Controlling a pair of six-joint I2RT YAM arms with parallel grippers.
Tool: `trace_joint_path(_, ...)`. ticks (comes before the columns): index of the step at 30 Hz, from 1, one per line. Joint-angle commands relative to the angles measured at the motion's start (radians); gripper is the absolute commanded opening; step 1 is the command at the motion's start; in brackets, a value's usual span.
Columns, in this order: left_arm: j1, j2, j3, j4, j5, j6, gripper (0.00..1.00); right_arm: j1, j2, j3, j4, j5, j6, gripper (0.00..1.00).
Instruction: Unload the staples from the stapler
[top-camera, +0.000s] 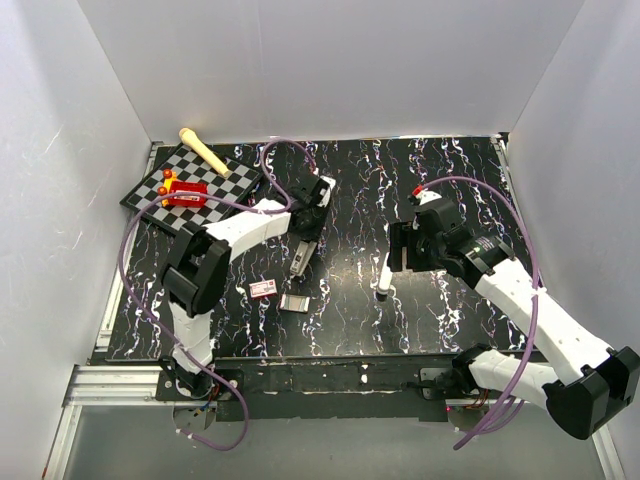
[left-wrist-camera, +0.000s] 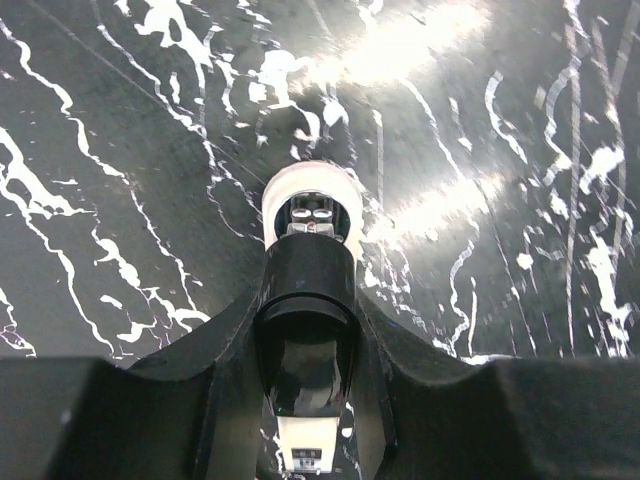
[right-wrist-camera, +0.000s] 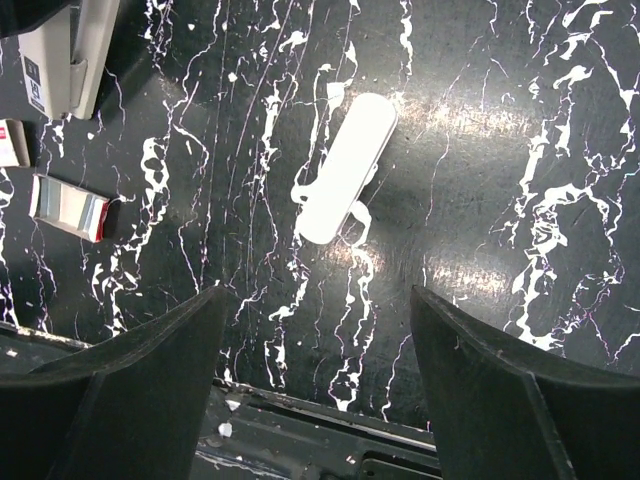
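Your left gripper (left-wrist-camera: 310, 300) is closed to a narrow gap on the stapler (top-camera: 298, 258). Its fingers (left-wrist-camera: 228, 350) press against both sides of the body. The stapler sits near the middle of the black marbled table (top-camera: 450, 180), its free end pointing towards the near edge. You cannot tell whether it rests on the surface or is just off it.

Your right gripper (right-wrist-camera: 318, 300) stands wide apart and holds nothing, poised above a white oblong stick (right-wrist-camera: 345, 170) that lies flat on the table, well right of the stapler. Just near of the stapler lie a small red-and-white box (top-camera: 263, 289) and, beside it, a flat silvery rectangle (top-camera: 294, 302). A checkerboard (top-camera: 225, 180) sits at the far left corner.
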Motion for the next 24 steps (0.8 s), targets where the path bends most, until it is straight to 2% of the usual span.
trace_joint_path(1,-0.004,-0.160,-0.079,0.123,0.214,0.181,0.00,0.014,-0.036,0.013,-0.018,0.006,0.007,0.81)
trace_joint_path(5,-0.027,-0.183,-0.125,0.138,0.321,0.266,0.00,0.023,-0.068,-0.029,-0.028,0.007,0.019,0.81)
trace_joint_path(15,-0.150,-0.098,-0.118,0.111,0.328,0.396,0.00,0.027,-0.169,-0.103,-0.071,0.020,0.074,0.81)
trace_joint_path(21,-0.205,-0.089,-0.145,0.114,0.272,0.422,0.11,0.027,-0.217,-0.136,-0.089,0.009,0.091,0.81)
trace_joint_path(23,-0.219,-0.094,-0.159,0.123,0.253,0.424,0.18,0.027,-0.228,-0.142,-0.092,0.011,0.097,0.81)
trace_joint_path(24,-0.225,-0.098,-0.167,0.131,0.246,0.426,0.25,0.027,-0.231,-0.145,-0.092,0.011,0.100,0.81)
